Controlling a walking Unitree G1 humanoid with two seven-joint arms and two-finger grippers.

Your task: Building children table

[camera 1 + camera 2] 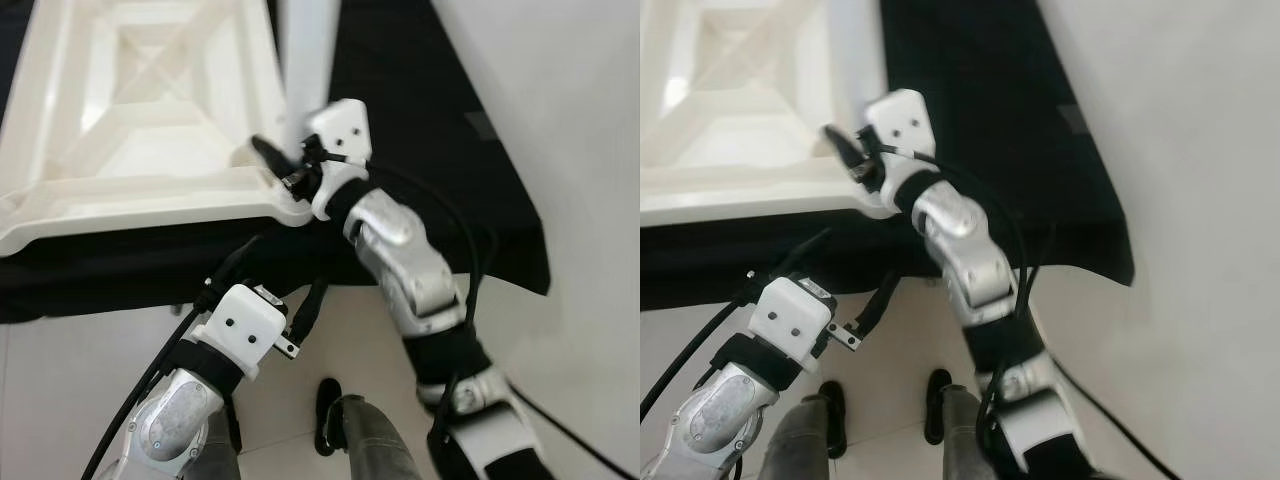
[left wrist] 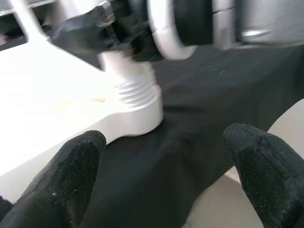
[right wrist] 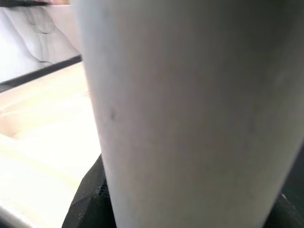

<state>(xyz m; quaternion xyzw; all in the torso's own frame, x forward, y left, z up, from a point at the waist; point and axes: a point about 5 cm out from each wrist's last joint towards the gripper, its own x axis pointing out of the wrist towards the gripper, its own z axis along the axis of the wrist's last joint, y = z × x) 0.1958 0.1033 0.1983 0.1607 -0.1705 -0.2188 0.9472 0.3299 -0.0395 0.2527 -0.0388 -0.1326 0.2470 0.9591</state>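
A white plastic table top [image 1: 130, 120] lies upside down on a black cloth [image 1: 430, 150], its ribbed underside facing up. A white table leg [image 1: 305, 60] stands upright in the near right corner socket, and its threaded base [image 2: 135, 95] sits in the socket collar. My right gripper [image 1: 285, 165] is shut on the leg low down, just above the socket; the leg [image 3: 190, 114] is very close in the right wrist view. My left gripper [image 1: 862, 255] hangs open over the cloth's front edge, below that corner, with nothing between its fingers [image 2: 71, 175].
The black cloth ends in an edge close to my body, with pale floor [image 1: 80, 380] in front of it and to the right [image 1: 580, 150]. A person's feet [image 1: 328, 415] stand on the floor just short of the cloth.
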